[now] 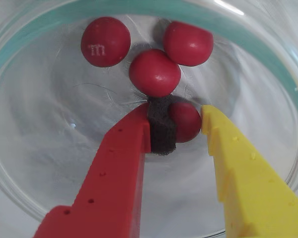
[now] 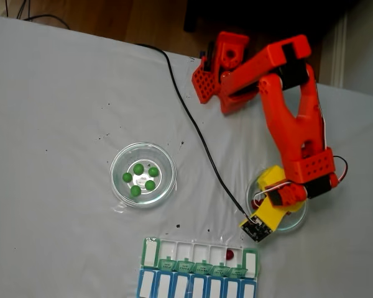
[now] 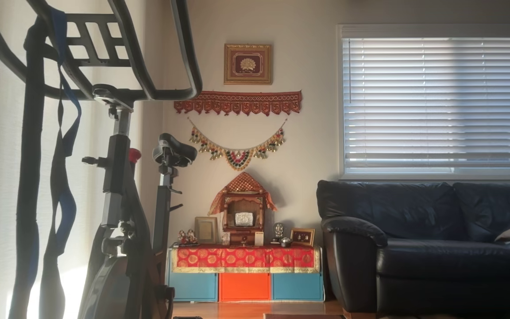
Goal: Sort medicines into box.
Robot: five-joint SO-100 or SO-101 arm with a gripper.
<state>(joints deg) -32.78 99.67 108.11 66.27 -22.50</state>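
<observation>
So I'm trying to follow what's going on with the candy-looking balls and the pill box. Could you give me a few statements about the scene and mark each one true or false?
1. The gripper is down inside a glass dish that holds red balls. True.
2. Four red balls are in that dish in the wrist view, one of them between the gripper's red and yellow fingers. True.
3. The green balls are already in the pill box. False: all five sit in the other glass dish.
4. The green-and-white box is empty. False: one red ball lies in a compartment toward its right end in the fixed view.
5. The gripper is clamped tight on a ball. False: a gap shows beside the yellow finger.
</observation>
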